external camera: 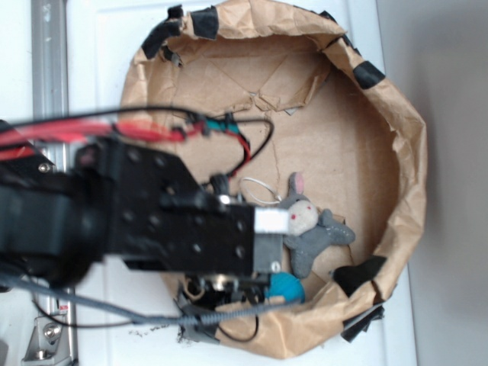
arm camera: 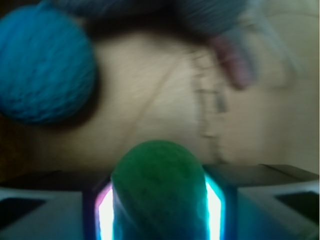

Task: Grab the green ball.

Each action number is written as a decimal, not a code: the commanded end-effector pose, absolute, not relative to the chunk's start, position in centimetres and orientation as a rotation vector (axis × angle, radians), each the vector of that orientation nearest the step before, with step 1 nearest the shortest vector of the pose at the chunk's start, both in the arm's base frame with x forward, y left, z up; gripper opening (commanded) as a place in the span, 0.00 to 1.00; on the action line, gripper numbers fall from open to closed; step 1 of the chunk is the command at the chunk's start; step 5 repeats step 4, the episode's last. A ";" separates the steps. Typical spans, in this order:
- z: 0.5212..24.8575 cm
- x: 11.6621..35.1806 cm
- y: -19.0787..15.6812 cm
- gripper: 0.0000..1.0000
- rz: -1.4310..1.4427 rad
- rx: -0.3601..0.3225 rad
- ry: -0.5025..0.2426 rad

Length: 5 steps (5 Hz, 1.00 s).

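In your exterior view the light is bright and even, washing the white table (external camera: 114,46) nearly to glare, with detail lost along its left edge. The whole picture is a little soft; the black arm (external camera: 114,221) near the camera reads as a dark mass with few visible details. Shadows are faint, pooled under the paper rim (external camera: 412,152) at the right. Your wrist view is dimmer and heavily blurred: the green ball (arm camera: 159,185) is dark and out of focus, the blue ball (arm camera: 42,65) is soft-edged with a deep shadow beside it, and bright cyan-pink fringes glow along the green ball's sides.
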State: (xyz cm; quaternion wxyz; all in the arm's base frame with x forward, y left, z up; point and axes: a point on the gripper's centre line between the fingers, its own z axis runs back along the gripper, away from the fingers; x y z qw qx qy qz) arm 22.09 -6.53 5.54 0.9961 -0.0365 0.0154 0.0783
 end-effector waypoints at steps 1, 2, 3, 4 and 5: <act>16.6 24.7 1.5 0.00 0.200 0.117 -0.249; 18.1 25.6 2.7 0.00 0.187 0.205 -0.288; 19.0 25.3 2.9 0.00 0.138 0.249 -0.282; 18.8 24.4 2.7 0.00 0.119 0.253 -0.273; 18.8 24.4 2.7 0.00 0.119 0.253 -0.273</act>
